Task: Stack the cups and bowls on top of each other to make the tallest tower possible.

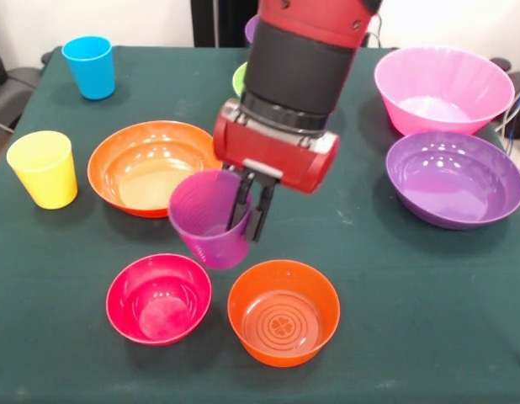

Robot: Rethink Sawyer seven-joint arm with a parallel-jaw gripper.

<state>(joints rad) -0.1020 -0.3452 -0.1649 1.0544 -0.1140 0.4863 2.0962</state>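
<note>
My gripper is shut on the rim of the purple cup, one finger inside and one outside, and the cup hangs tilted above the table. Right below it sit the small red bowl and the small orange bowl, side by side near the front. The wide orange bowl lies just behind the cup on the left. A yellow cup and a blue cup stand upright at the left. On the right sit a purple bowl and the big pink bowl. No stack shows.
The arm hides most of a lime green bowl and a purple one at the back. The dark green tablecloth covers the table. Cables lie at the right edge.
</note>
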